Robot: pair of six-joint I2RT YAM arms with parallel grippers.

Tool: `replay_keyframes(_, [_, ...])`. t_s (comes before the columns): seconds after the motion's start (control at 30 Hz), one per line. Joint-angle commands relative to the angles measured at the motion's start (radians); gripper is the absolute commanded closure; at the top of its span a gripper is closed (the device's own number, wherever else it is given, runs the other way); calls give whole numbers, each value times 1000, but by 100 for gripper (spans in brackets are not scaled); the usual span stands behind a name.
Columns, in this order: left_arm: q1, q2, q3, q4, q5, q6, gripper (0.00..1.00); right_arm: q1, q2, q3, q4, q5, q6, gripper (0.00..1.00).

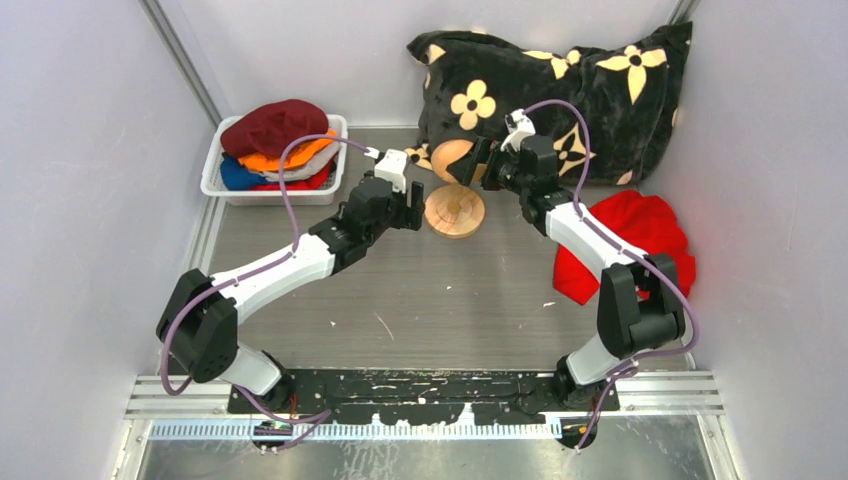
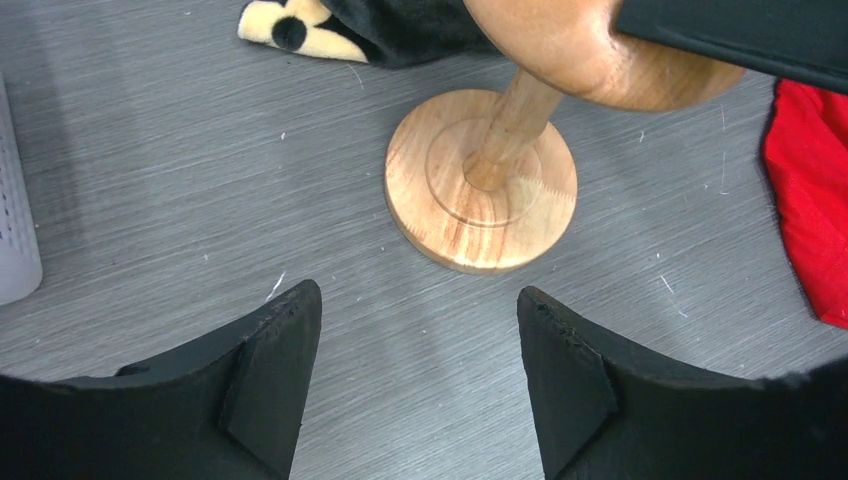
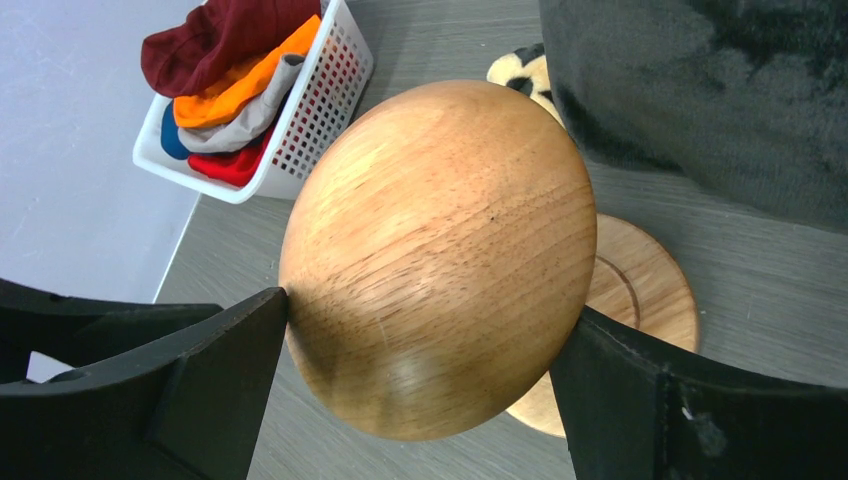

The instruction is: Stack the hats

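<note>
Right fingers (image 3: 200, 385) grip the wooden stand (image 3: 440, 260) by its head; left fingers (image 2: 275, 365) hang spread near its base; hats (image 1: 272, 125) fill a basket (image 1: 275, 197) to its left.

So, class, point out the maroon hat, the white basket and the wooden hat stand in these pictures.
maroon hat (image 1: 275, 125), top external view, on its crown atop the pile.
white basket (image 1: 240, 196), top external view, on its near wall.
wooden hat stand (image 3: 440, 250), right wrist view, on its rounded head.
</note>
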Motion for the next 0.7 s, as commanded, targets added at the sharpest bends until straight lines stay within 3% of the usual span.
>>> replay_keyframes(0.0, [-2,-56,2,7,-39,21,28,-4,26,96,56,-10,-38,0])
replay_keyframes(0.67, [22,-107,-76,18,-80,23,28,77,-3,51,105,-72,-10,0])
